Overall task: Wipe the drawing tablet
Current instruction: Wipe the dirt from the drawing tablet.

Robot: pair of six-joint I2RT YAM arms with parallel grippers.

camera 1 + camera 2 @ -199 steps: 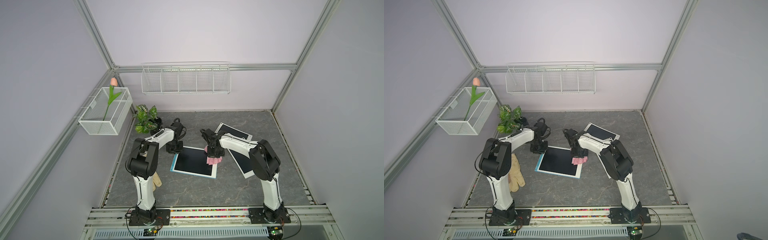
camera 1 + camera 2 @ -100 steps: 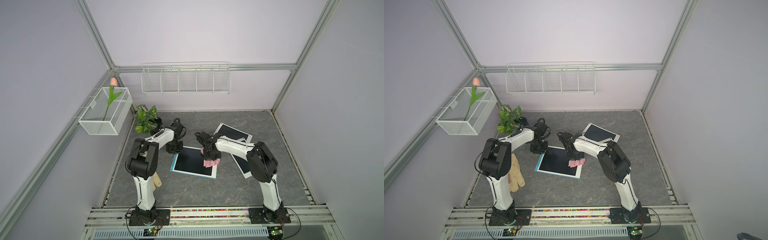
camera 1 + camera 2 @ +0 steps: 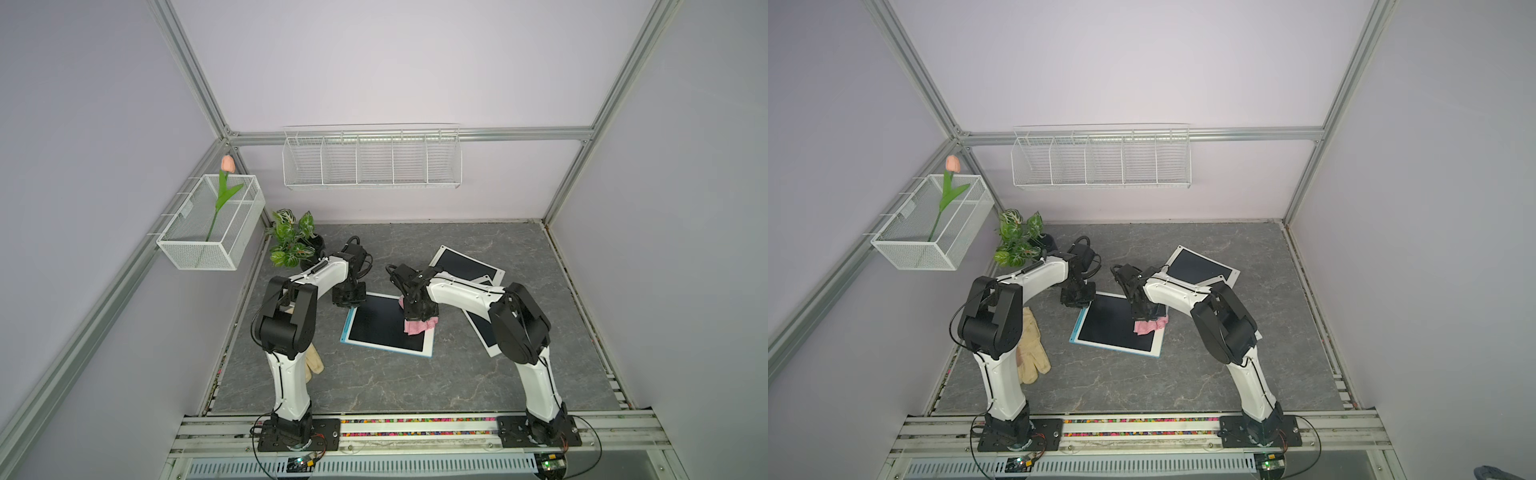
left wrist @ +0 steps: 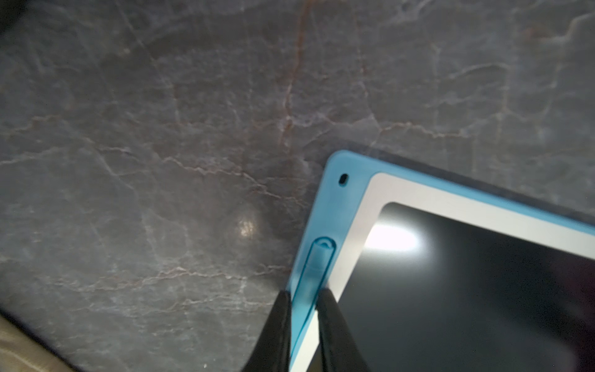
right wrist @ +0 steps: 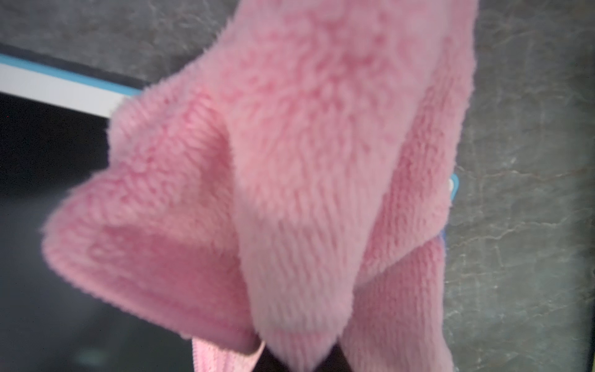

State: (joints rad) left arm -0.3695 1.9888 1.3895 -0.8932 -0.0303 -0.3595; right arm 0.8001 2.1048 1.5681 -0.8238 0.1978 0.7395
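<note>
**A:** Both top views first. Where's the tablet?

**B:** The blue-rimmed, dark-screened drawing tablet (image 3: 376,328) lies flat on the grey marbled tabletop (image 3: 374,386) between the arms. Its long axis runs from the left arm's side to the right's (slightly skewed). The right gripper (image 3: 419,319) is clamped on a fluffy pink cloth (image 3: 420,327), which is pressed onto the screen's end nearest the right arm.

**A:** So which way is the bare screen?

**B:** From the cloth toward the left arm, along that long axis. I'd judge the stroke should run that way.

**A:** Left wrist?

**B:** The left gripper (image 4: 304,298) has its jaws almost together, with the tips down on the blue rim near a corner. I cannot tell whether they pinch it.

**A:** Right wrist?

**B:** It is mostly pink cloth, bunched in the closed jaws and draped over the tablet's edge.
</note>
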